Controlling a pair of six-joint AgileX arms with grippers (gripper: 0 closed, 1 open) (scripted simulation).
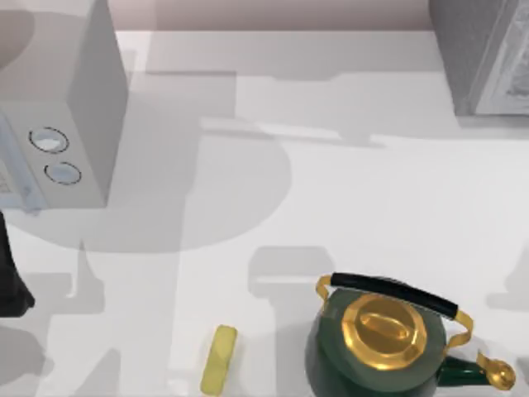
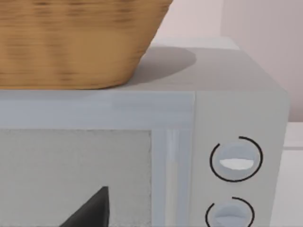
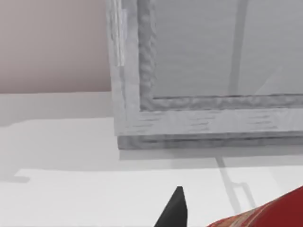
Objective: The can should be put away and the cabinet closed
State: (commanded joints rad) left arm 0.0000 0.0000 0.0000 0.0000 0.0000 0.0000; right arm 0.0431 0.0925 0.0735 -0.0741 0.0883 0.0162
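Note:
The can (image 3: pixel 265 215) shows as a red curved side with a bit of yellow label, very close to the right wrist camera. My right gripper (image 3: pixel 208 215) is shut on it, with one black fingertip (image 3: pixel 174 210) beside it. The grey cabinet (image 3: pixel 208 118) stands just ahead, its framed front panel facing the gripper. In the top view the cabinet (image 1: pixel 483 58) is at the back right corner of the table. My left arm (image 1: pixel 10 273) is at the table's left edge, and my left gripper (image 2: pixel 92 210) is close in front of the microwave.
A grey microwave (image 1: pixel 74 124) with two round knobs stands at the back left, with a wicker basket (image 2: pixel 71 42) on top. A green and gold kettle (image 1: pixel 380 347) sits at the front right. A pale yellow block (image 1: pixel 219 360) lies front centre.

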